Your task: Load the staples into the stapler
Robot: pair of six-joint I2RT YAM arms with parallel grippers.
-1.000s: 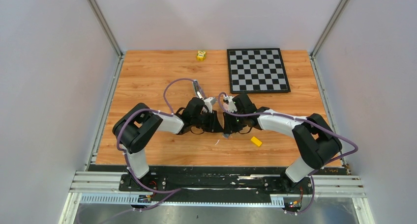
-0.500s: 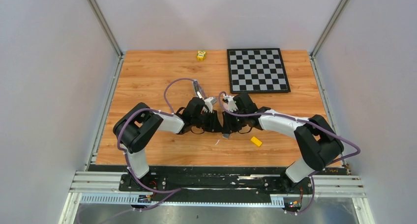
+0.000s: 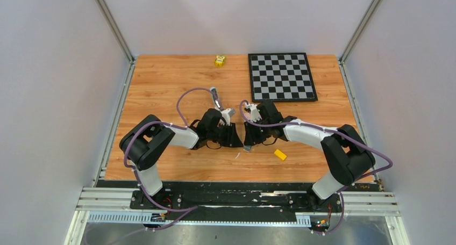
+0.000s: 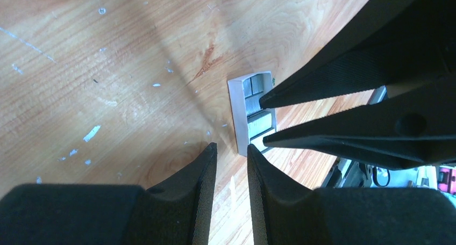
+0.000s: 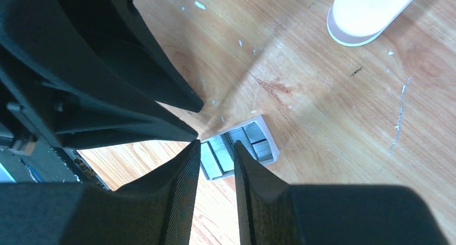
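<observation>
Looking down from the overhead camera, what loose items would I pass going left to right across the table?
Small yellow toy → grey box of staples → yellow block. The chessboard spans across the last two, so it has no clear place.

This is a robotics lab test cell. A wood-grain bench (image 3: 161,89) is boxed in by plain white panels (image 3: 54,94) on aluminium posts (image 3: 112,23). The left arm (image 3: 158,138) and right arm (image 3: 312,133) are bolted to a slotted metal rail (image 3: 371,201) at the near edge, and a chessboard (image 3: 281,77) lies on the bench.

White walls (image 3: 54,67) enclose a wooden tabletop (image 3: 161,78).
</observation>
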